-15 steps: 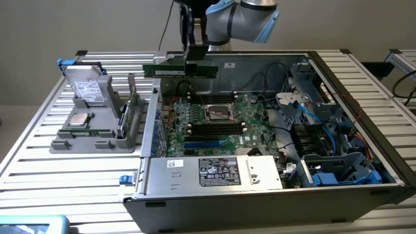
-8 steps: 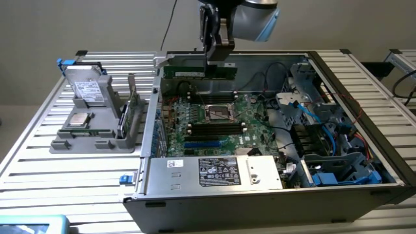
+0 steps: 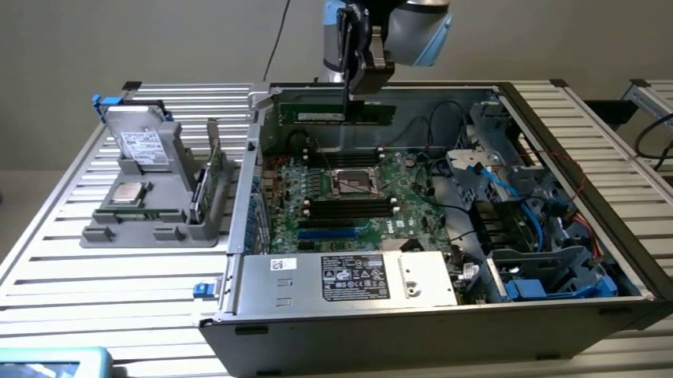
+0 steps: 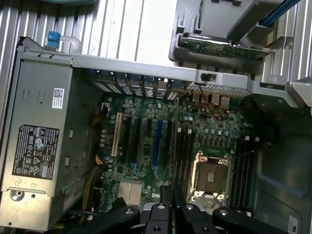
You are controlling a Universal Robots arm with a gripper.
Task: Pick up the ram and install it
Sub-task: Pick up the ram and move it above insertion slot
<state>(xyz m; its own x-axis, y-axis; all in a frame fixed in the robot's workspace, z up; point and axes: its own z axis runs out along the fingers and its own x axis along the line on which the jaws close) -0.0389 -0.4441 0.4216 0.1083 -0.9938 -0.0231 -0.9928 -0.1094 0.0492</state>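
Nearest me, mid-case, the memory slots (image 3: 351, 206) flank the socket. Beyond, at twelve o'clock, my claw (image 3: 351, 106) is pinched nearly closed on the ram (image 3: 315, 115). I judge this the carry step; seating demands exact alignment over a slot.

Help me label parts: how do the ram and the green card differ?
The ram is slim and long; the green card is taller, with a metal bracket. The ram hangs in the gripper above the case; the card stands in the grey holder. Both are green boards.
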